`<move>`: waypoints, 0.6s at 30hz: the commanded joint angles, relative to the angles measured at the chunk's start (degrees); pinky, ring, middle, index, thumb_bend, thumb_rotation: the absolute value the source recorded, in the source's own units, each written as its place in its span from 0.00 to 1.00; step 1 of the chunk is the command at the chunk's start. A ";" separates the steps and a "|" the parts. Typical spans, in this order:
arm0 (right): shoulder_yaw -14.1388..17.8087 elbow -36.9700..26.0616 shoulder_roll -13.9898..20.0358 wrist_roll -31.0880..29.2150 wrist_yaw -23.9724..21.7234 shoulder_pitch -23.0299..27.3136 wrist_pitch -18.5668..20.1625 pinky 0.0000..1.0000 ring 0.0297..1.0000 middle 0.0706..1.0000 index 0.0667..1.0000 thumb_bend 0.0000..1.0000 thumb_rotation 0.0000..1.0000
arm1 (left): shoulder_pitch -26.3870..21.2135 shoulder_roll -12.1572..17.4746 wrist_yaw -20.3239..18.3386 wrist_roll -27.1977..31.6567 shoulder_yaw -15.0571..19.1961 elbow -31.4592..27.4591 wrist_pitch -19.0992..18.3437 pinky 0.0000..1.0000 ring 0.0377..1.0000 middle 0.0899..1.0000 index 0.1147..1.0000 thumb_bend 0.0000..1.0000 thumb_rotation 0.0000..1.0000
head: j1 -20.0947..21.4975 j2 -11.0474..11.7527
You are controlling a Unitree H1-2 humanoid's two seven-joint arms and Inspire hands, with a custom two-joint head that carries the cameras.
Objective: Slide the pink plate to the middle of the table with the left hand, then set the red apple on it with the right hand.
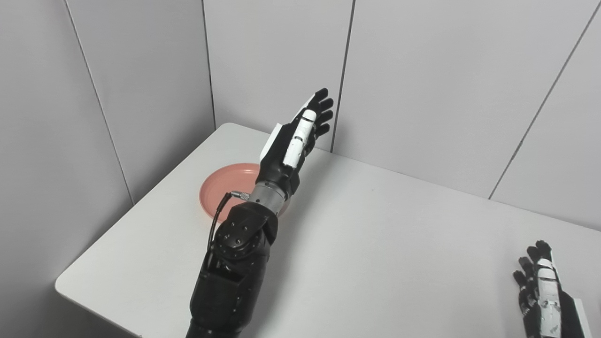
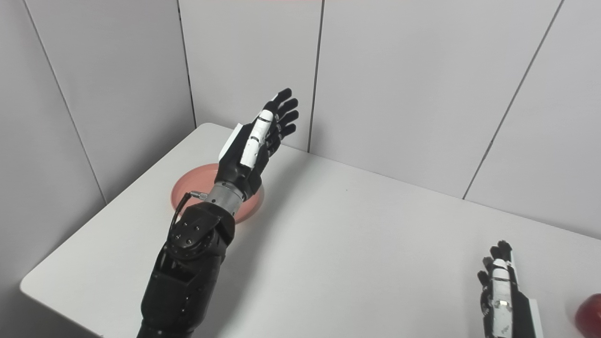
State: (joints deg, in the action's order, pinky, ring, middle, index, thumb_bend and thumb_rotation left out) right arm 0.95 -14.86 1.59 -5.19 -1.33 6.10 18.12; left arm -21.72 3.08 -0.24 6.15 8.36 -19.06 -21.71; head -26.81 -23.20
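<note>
Plate slide not yet begun; left hand poised above the plate.

Your left hand (image 1: 293, 141) hovers fingers spread, empty, over the pink plate (image 1: 225, 188), which sits at ten o'clock on the surface (image 1: 375, 244). Lower it onto the rim, I judge. Right hand (image 2: 502, 295) waits open at five o'clock beside the red apple (image 2: 590, 314). No legible markings.

Pink plate (image 1: 225, 185), red apple (image 2: 589, 313), white table (image 1: 375, 244), black-and-white hands.
</note>
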 commanded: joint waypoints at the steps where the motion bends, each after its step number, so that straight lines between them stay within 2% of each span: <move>1: 0.19 -2.27 -0.01 0.20 0.29 1.61 0.82 1.00 1.00 1.00 1.00 0.00 1.00 | -3.00 1.28 0.74 0.78 1.23 -0.88 0.97 0.94 0.94 0.94 0.91 0.41 1.00 | 0.04 -0.07; 6: 0.35 -2.50 0.07 -0.42 -0.08 1.74 1.46 1.00 1.00 1.00 1.00 0.00 1.00 | -3.61 3.31 1.52 2.77 5.13 0.73 1.75 0.94 0.94 0.94 0.91 0.41 1.00 | -0.14 -0.14; 14: 0.18 -3.01 0.36 -0.34 -0.10 1.77 1.94 1.00 1.00 1.00 1.00 0.00 1.00 | -4.24 6.12 2.72 3.83 8.62 3.73 4.02 0.94 0.94 0.93 0.89 0.42 1.00 | -0.46 -0.18; 18: 0.34 -3.87 0.16 -0.74 0.01 1.81 3.39 1.00 1.00 1.00 1.00 0.00 1.00 | -4.65 7.84 2.74 4.38 10.14 5.15 3.91 0.93 0.93 0.92 0.87 0.41 1.00 | -0.80 -0.22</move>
State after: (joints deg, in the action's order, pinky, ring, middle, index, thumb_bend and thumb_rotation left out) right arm 1.14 -16.28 1.77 -5.51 -1.24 6.10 21.09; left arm -23.19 9.35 2.17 9.78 17.93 -12.92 -20.59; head -27.68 -23.38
